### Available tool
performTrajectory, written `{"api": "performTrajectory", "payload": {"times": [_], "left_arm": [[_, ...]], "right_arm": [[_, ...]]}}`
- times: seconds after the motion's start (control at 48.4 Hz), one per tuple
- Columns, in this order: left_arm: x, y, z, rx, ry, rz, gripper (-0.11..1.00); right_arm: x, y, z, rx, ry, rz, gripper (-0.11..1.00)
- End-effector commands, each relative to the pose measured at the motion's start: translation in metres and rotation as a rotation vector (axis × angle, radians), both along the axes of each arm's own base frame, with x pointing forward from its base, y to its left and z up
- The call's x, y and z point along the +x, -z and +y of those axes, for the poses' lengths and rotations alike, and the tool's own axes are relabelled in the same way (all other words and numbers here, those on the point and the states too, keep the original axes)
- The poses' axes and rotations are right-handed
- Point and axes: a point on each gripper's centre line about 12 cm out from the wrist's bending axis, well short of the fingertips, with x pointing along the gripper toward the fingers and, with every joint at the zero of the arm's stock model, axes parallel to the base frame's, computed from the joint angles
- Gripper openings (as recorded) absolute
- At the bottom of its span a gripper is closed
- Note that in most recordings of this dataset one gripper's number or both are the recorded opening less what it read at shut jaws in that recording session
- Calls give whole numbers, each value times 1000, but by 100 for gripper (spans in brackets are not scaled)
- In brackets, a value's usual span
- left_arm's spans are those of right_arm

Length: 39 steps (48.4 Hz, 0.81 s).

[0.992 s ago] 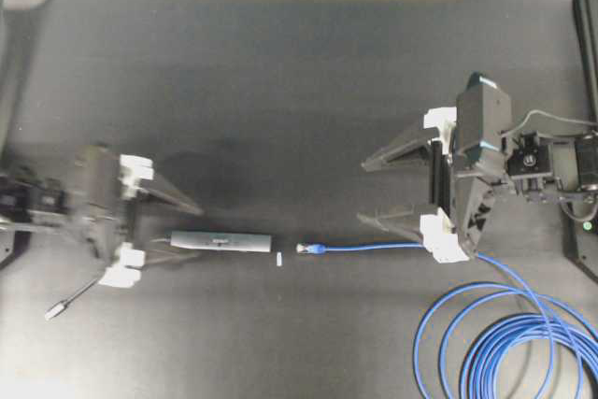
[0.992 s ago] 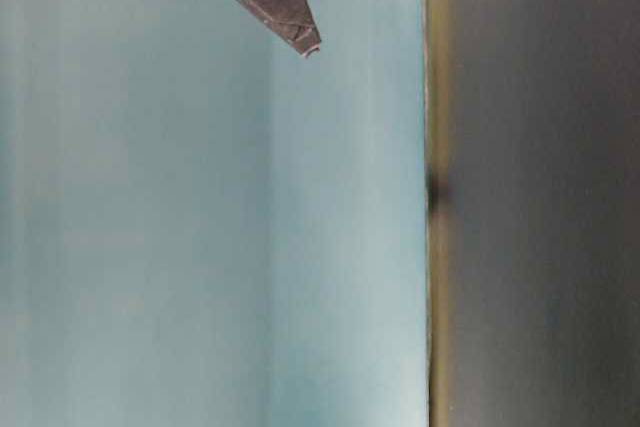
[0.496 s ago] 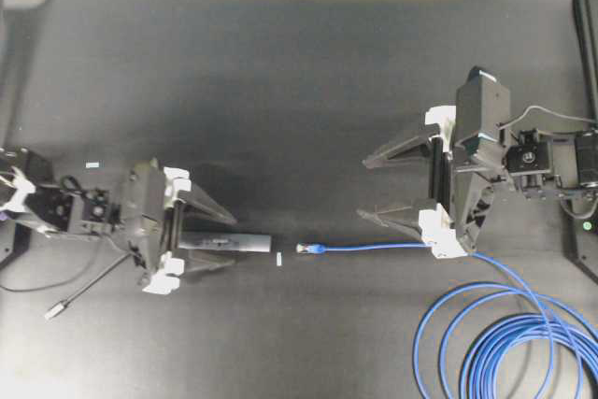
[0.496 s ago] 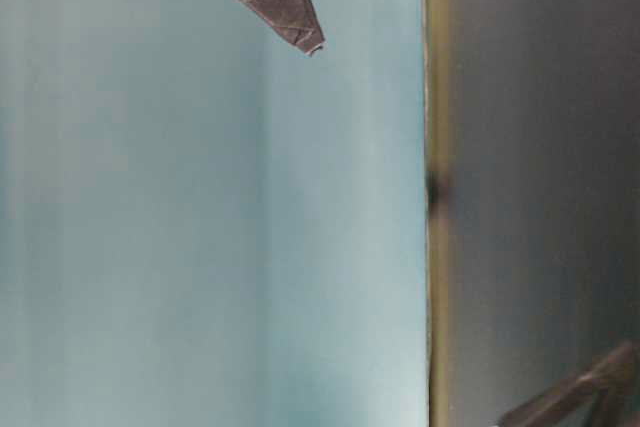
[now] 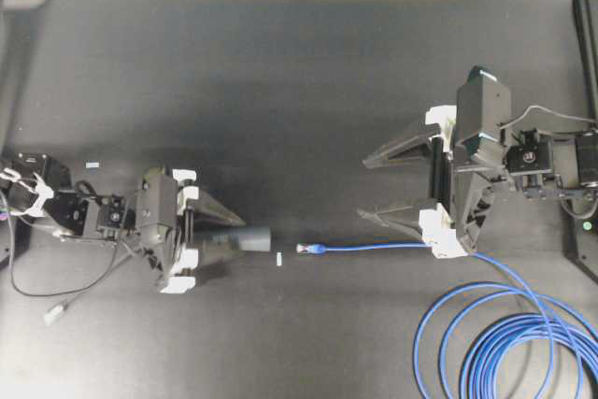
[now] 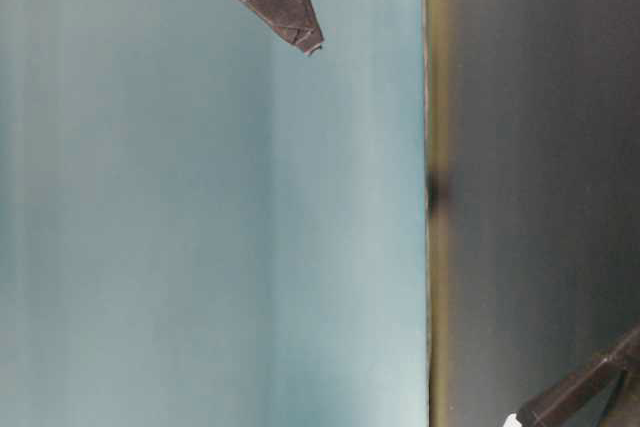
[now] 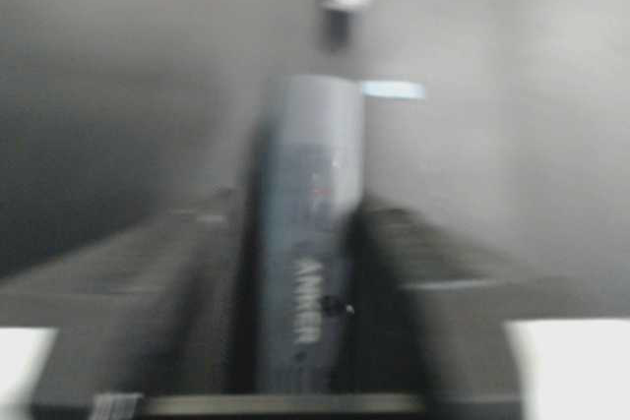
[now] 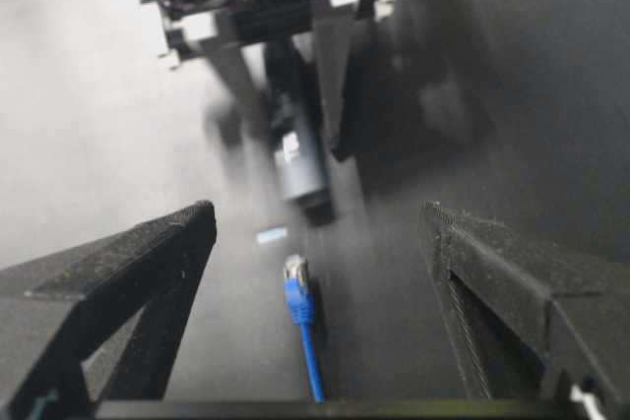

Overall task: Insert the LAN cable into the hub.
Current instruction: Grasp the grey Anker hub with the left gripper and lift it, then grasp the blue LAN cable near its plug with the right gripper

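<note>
Two end effectors are mine. My left end effector (image 5: 227,240) has its fingers drawn in against the sides of the hub (image 5: 250,237), which lies on the dark surface (image 5: 299,91). My right end effector (image 5: 377,190) is spread wide and holds nothing, above the LAN cable (image 5: 374,248), whose plug faces the hub's free end. A small white scrap (image 5: 279,258) lies between them. A second ago my left fingers stood wide, on either side of the hub.
</note>
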Motion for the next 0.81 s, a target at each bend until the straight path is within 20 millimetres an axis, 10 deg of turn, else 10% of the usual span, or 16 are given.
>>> {"api": "performTrajectory", "payload": {"times": [0.0, 0.785], "left_arm": [[0, -1, -4, 10, 17, 2, 27], [16, -109, 10, 48, -31, 140, 28]], "right_arm": [[0, -1, 1, 6, 0, -7, 80], [28, 110, 22, -85, -94, 199, 80]]}}
